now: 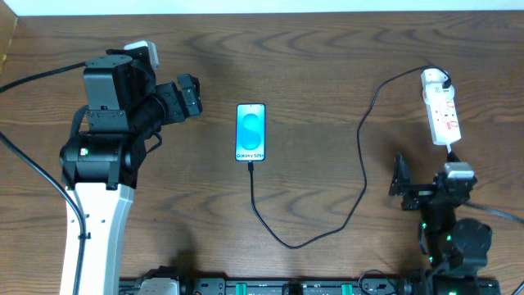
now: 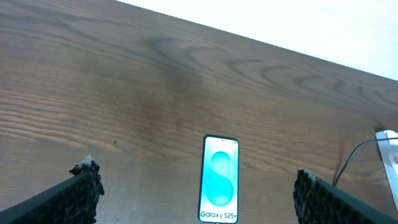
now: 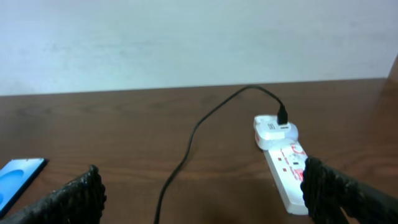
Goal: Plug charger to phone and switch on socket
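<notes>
The phone (image 1: 250, 131) lies flat mid-table with its blue-cyan screen lit; it also shows in the left wrist view (image 2: 219, 180). The charger's black cable (image 1: 327, 231) runs from the phone's lower edge, loops toward the front and climbs to the white adapter head (image 1: 434, 79) seated in the far end of the socket (image 1: 444, 115). My left gripper (image 1: 195, 97) is open, left of the phone and apart from it, its fingers (image 2: 84, 190) wide. My right gripper (image 1: 427, 170) is open just short of the socket's near end (image 3: 283, 171), holding nothing.
The socket's white cord (image 1: 453, 152) trails toward the right arm. The table's far edge meets a pale wall (image 3: 186, 43). A black rail of equipment (image 1: 270, 287) lines the table's front edge.
</notes>
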Motion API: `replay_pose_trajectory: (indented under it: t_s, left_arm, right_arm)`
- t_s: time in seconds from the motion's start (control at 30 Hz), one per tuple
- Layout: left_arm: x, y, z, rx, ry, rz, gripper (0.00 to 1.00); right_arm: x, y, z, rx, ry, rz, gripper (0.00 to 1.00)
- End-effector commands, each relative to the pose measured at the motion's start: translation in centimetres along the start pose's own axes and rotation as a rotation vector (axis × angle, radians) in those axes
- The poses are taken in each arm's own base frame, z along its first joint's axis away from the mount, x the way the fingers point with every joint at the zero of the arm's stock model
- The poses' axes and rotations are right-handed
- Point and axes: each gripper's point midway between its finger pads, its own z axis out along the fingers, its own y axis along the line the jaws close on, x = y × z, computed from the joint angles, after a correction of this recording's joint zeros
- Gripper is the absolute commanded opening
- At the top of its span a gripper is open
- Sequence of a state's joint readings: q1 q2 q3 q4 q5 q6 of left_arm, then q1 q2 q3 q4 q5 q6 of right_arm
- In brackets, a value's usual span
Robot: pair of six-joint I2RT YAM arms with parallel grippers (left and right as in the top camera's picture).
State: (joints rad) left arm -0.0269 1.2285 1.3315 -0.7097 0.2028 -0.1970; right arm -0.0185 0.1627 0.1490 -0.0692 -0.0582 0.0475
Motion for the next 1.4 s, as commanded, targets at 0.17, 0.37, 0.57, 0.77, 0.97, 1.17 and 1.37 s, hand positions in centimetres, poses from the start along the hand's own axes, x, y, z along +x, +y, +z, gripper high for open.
replay_pose_trajectory:
  t_s: [0.17,0.37,0.57,0.77,0.97,1.17,1.37]
  left_arm:
    - [0.0,0.4,0.1,-0.017,0.000,0.010,0.98]
    - [0.0,0.4,0.1,-0.017,0.000,0.010,0.99]
    - [0.0,0.4,0.1,-0.017,0.000,0.010,0.98]
    - [0.0,0.4,0.1,-0.017,0.000,0.010,0.98]
    - [0.0,0.4,0.1,-0.017,0.000,0.010,0.98]
    - [1.5,0.8,0.0,-0.033,0.057,0.001,0.98]
    - [1.4,1.5,-1.0,-0.074,0.031,0.012,0.98]
  right_arm:
    - [3.6,0.2,-0.1,-0.009,-0.011,-0.007,0.99]
    - [3.6,0.2,-0.1,-0.002,-0.011,-0.008,0.99]
    - [3.6,0.2,-0.1,-0.002,-0.011,-0.008,0.99]
    - [3.6,0.2,-0.1,-0.002,-0.010,-0.008,0.99]
    - [3.6,0.2,-0.1,-0.002,-0.010,-0.008,0.99]
    - [3.5,0.2,-0.1,-0.002,-0.011,-0.008,0.99]
    - [3.6,0.2,-0.1,-0.002,-0.011,-0.008,0.99]
